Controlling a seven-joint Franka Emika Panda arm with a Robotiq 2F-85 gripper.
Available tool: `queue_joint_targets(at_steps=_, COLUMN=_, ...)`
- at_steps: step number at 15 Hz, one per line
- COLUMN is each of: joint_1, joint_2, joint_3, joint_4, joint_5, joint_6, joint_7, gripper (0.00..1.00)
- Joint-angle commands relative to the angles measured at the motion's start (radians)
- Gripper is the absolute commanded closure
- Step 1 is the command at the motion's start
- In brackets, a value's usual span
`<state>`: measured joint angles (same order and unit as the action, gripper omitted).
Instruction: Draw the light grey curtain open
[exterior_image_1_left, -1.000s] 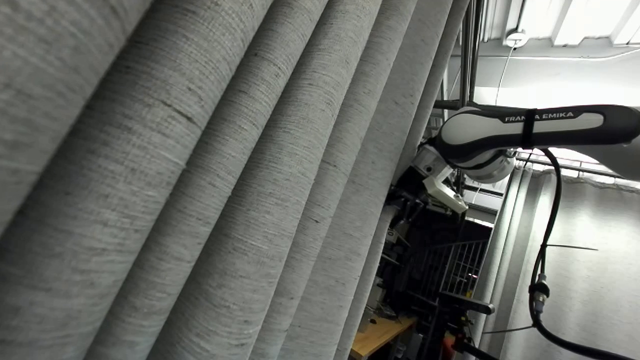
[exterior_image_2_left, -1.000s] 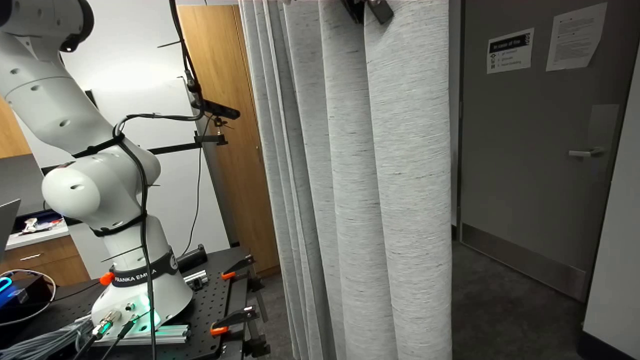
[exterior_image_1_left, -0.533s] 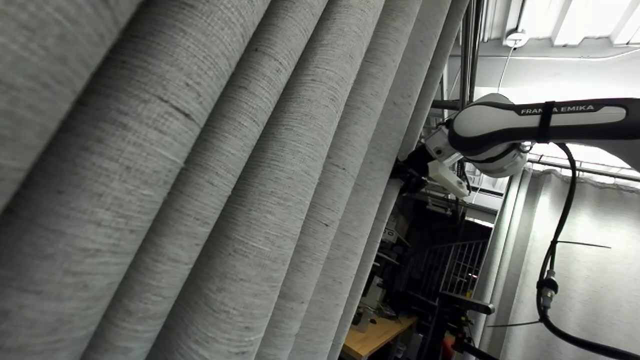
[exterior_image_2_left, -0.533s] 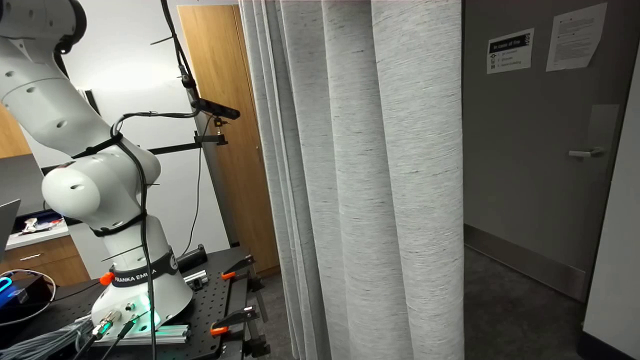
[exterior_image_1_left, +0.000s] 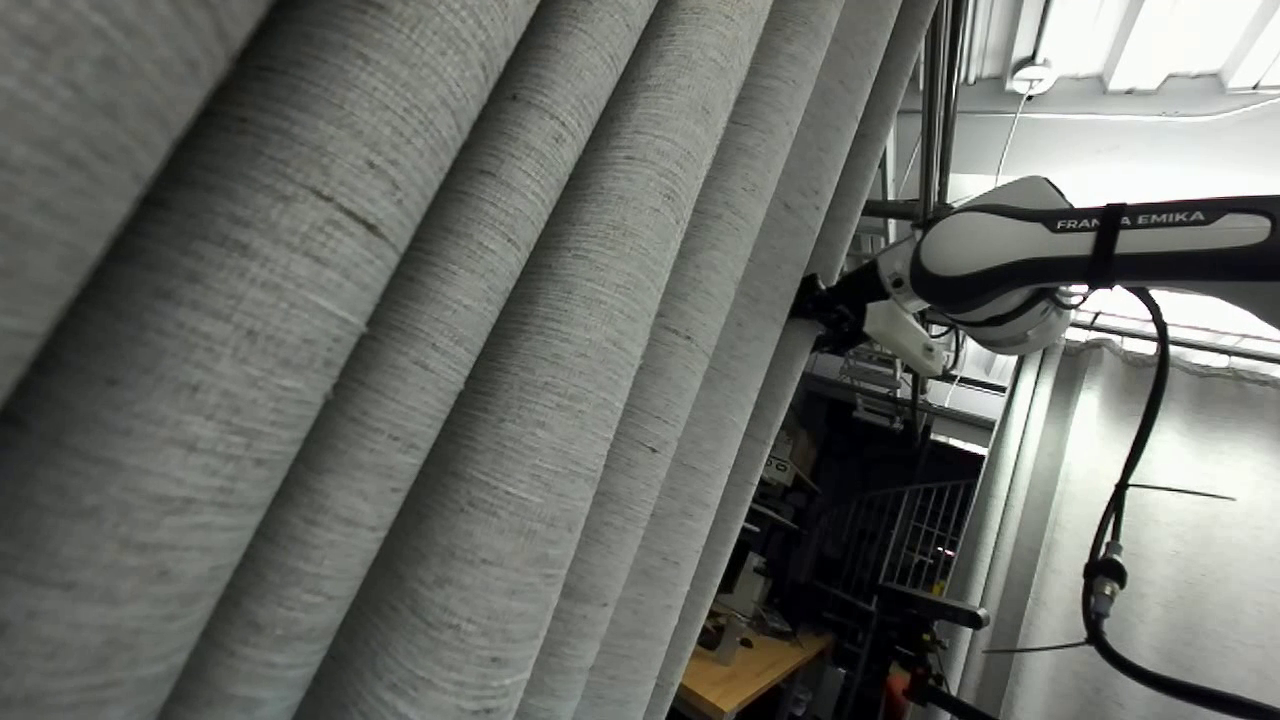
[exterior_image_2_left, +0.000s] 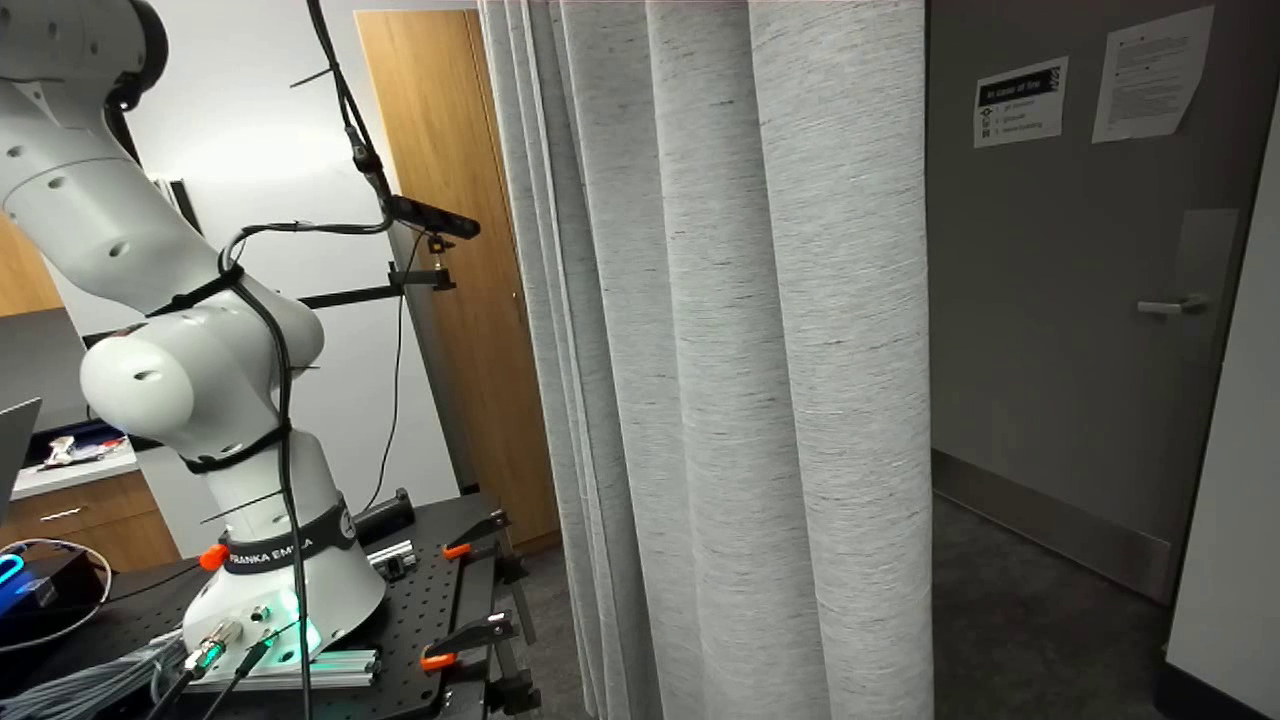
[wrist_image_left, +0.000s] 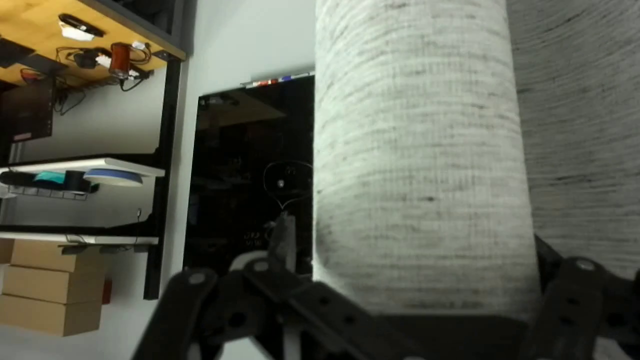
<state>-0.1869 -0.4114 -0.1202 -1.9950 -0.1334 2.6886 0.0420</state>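
Observation:
The light grey curtain (exterior_image_1_left: 480, 350) hangs in broad folds and fills much of an exterior view; it also hangs in the middle of an exterior view (exterior_image_2_left: 720, 350). In the wrist view, its fold (wrist_image_left: 420, 125) runs between the fingers of my gripper (wrist_image_left: 412, 230). The fingers stand wide apart, one on each side of the fold, with a visible gap at the left finger. The fold's lower end reaches down to the gripper's body. My gripper (exterior_image_1_left: 815, 305) is at the curtain's edge in an exterior view, its fingers partly hidden there.
A further grey curtain (exterior_image_1_left: 1180, 500) hangs behind the arm. A wooden bench (exterior_image_1_left: 745, 675) stands below, and metal poles (exterior_image_1_left: 935, 110) rise near the curtain's top. A camera on a bracket (exterior_image_2_left: 435, 218) stands between arm and curtain. A grey door (exterior_image_2_left: 1080, 350) is beyond the curtain.
My gripper has moved up along the curtain's edge and out of view in an exterior view. The arm has shifted back slightly. The curtain's free edge has swung outward, towards the door.

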Motion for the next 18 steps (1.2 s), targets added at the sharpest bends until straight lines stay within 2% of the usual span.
queue_joint_targets(at_steps=1, joint_1=-0.038, joint_2=0.016, joint_3=0.026, joint_4=-0.004, joint_5=-0.029, joint_6=0.094, joint_7=0.039, gripper=0.0)
queue_joint_targets(at_steps=2, joint_1=-0.042, joint_2=0.022, joint_3=0.03, joint_4=-0.004, joint_5=-0.029, joint_6=0.108, joint_7=0.041, gripper=0.02)
queue_joint_targets(at_steps=3, joint_1=-0.047, joint_2=0.028, joint_3=0.035, joint_4=-0.006, joint_5=-0.03, joint_6=0.124, joint_7=0.045, gripper=0.27)
queue_joint_targets(at_steps=4, joint_1=-0.054, joint_2=0.035, joint_3=0.041, joint_4=-0.007, joint_5=-0.036, joint_6=0.138, joint_7=0.051, gripper=0.27)
queue_joint_targets(at_steps=5, joint_1=-0.061, joint_2=0.042, joint_3=0.047, joint_4=-0.005, joint_5=-0.04, joint_6=0.147, joint_7=0.056, gripper=0.33)
queue_joint_targets(at_steps=8, joint_1=-0.086, joint_2=0.056, joint_3=0.071, joint_4=-0.005, joint_5=-0.05, joint_6=0.171, joint_7=0.077, gripper=0.59)
queue_joint_targets(at_steps=13, joint_1=-0.115, joint_2=0.052, joint_3=0.114, joint_4=-0.012, joint_5=-0.085, joint_6=0.178, joint_7=0.111, gripper=0.97)
queue_joint_targets(at_steps=14, joint_1=-0.11, joint_2=0.048, joint_3=0.12, joint_4=-0.016, joint_5=-0.084, joint_6=0.172, joint_7=0.107, gripper=1.0)
queue_joint_targets(at_steps=18, joint_1=-0.069, joint_2=0.021, joint_3=0.171, joint_4=-0.048, joint_5=-0.076, joint_6=0.154, joint_7=0.077, gripper=1.0)
